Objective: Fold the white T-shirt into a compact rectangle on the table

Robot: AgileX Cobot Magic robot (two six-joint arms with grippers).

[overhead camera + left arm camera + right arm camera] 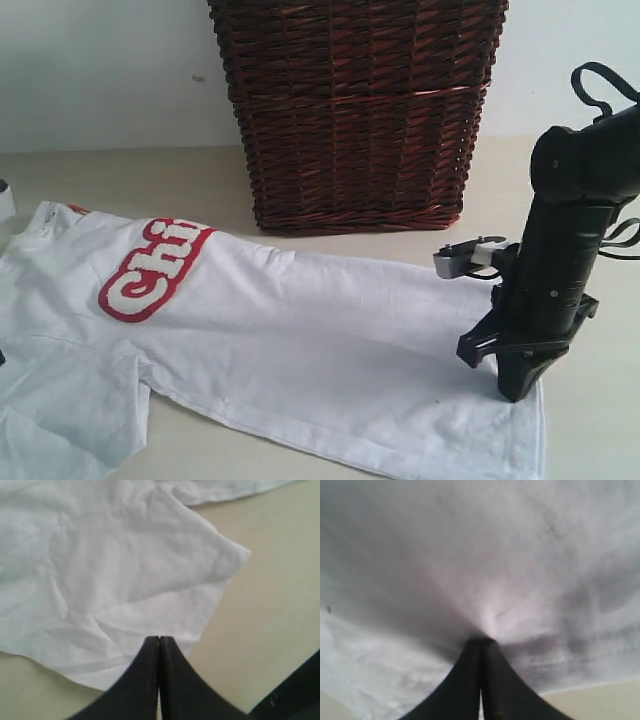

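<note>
white cotton spreads across the pale cream table: the white t-shirt lies mostly flat in front of a dark brown wicker basket, neck end toward the left of the exterior view, hem toward the right, one short sleeve crumpled at the lower left. a red chest patch carries fuzzy white bubble letters; "chi" can be read at its upper end, the rest is bent by a fold and not legible. the right gripper, jaws closed tight, stands tip-down on the fabric near the hem corner, where the cloth puckers toward its tips; whether a fold is pinched between them cannot be told. the left gripper, jaws also pressed together, hangs at the stitched edge of a wrinkled, pointed flap of the shirt, with table showing beside it.
</note>
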